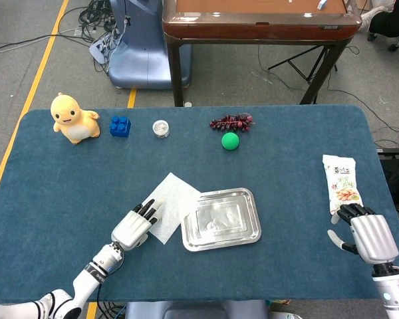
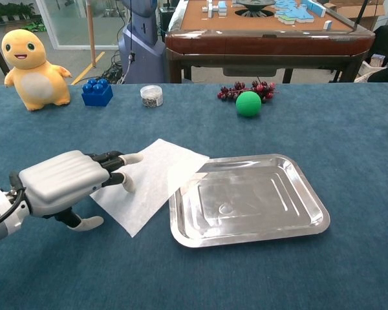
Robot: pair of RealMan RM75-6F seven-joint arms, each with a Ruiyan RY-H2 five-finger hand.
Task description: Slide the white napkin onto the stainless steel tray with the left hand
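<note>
One white napkin [image 2: 149,181] lies flat on the blue desk [image 1: 66,193], turned like a diamond, and its right-hand corner already laps over the left rim of the stainless steel tray [image 2: 307,226], while most of the sheet is on the cloth to the tray's left. The tray sits just to the napkin's right, its long axis running left to right across the desk, so the slide has to go rightward, straight along that axis. On the napkin's left edge rests the left hand [image 2: 61,182], palm down, with its white fingertips [image 2: 113,158] reaching over the paper and pointing toward the tray; it grasps nothing, and whether the tips press on the sheet or hover just above it cannot be told from either view. From the hand, then, the napkin lies ahead and to the right, and the tray beyond it in the same line, which I judge favourable for a flat push. The right hand [image 1: 367,232] is well apart at the far right edge of the desk, fingers loosely apart and empty, its tips just beside a snack packet [image 1: 341,184], far from the napkin and plainly the more distant of the two.
</note>
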